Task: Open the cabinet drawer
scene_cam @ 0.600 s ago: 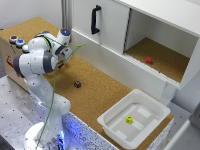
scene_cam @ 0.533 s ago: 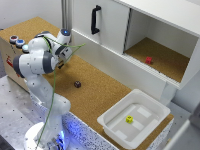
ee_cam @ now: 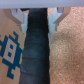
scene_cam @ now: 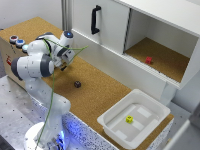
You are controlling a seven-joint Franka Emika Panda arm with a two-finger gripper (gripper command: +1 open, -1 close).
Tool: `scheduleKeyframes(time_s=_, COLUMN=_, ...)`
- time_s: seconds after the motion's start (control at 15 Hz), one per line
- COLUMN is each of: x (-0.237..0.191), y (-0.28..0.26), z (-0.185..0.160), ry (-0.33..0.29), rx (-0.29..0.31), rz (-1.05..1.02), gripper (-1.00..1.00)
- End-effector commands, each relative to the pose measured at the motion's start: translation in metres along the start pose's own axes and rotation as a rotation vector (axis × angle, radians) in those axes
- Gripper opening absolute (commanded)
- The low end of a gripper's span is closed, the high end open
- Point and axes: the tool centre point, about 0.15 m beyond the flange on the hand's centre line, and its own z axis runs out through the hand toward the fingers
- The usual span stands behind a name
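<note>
The cabinet drawer (scene_cam: 117, 67) is the long, low white panel along the base of the white cabinet, and it sits shut with no handle showing. My gripper (scene_cam: 63, 64) hangs over the cork table at the exterior view's left, well apart from the drawer front. In the wrist view the gripper (ee_cam: 39, 16) is part open, its white fingers (ee_cam: 19, 16) closed on the sides of a dark bar between a printed cardboard box (ee_cam: 11, 50) and the cork surface (ee_cam: 67, 55).
A tall white door with a black vertical handle (scene_cam: 95, 19) stands above the drawer. A red object (scene_cam: 148, 60) lies in the open compartment. A small dark object (scene_cam: 77, 84) lies on the cork. A white tub (scene_cam: 150, 125) holds a yellow piece (scene_cam: 129, 119). A box with buttons (scene_cam: 15, 41) sits at the back left.
</note>
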Motion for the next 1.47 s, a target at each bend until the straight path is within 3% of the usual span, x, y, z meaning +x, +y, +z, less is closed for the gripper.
scheduleKeyframes(time_s=0.0, x=-0.018, y=0.047, z=0.017, ry=0.041, rx=0.121, rz=-0.006, gripper=-1.0)
scheduleKeyframes(time_s=1.0, x=-0.009, y=0.095, z=-0.013, ry=0.084, rx=0.064, rz=0.029, gripper=-1.0)
scheduleKeyframes(time_s=1.4, x=-0.001, y=0.118, z=-0.041, ry=0.105, rx=0.0, rz=0.023, gripper=-1.0)
